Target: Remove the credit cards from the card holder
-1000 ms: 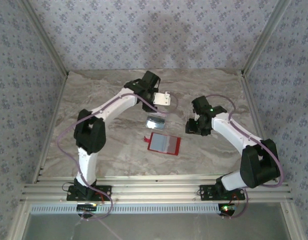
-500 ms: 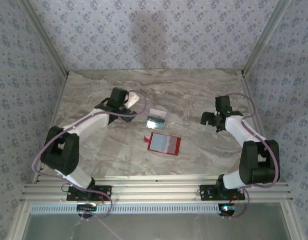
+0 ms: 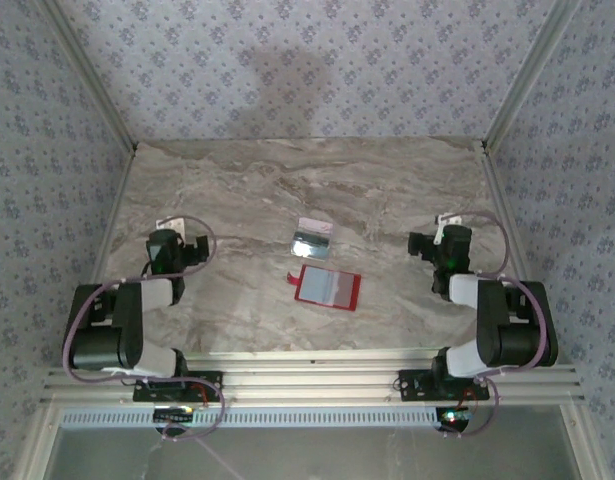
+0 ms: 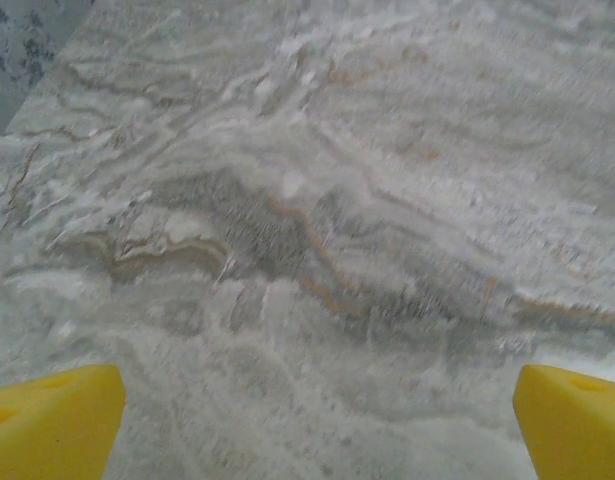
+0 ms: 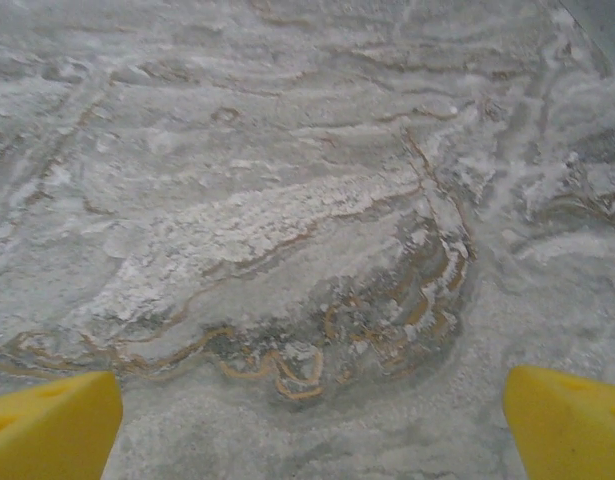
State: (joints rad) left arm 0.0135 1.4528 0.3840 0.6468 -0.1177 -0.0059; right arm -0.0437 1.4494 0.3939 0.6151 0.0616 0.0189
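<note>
The left gripper (image 4: 317, 420) and right gripper (image 5: 312, 420) both gape wide, their yellow fingers holding nothing over the veined, marble-patterned surface (image 3: 237, 190). Between the arms lies the flat rectangular card holder (image 3: 328, 288), red-bordered, grey face up, its long axis running left-right and slightly skewed. Just beyond it lie the shiny silver card (image 3: 309, 244) and the pale pink card (image 3: 315, 226).

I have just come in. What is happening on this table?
Nothing is being handled right now. The silver card and the pinkish card lie on the table just beyond the open red card holder, outside it. The left gripper and the right gripper are open and empty, each well to its side.
</note>
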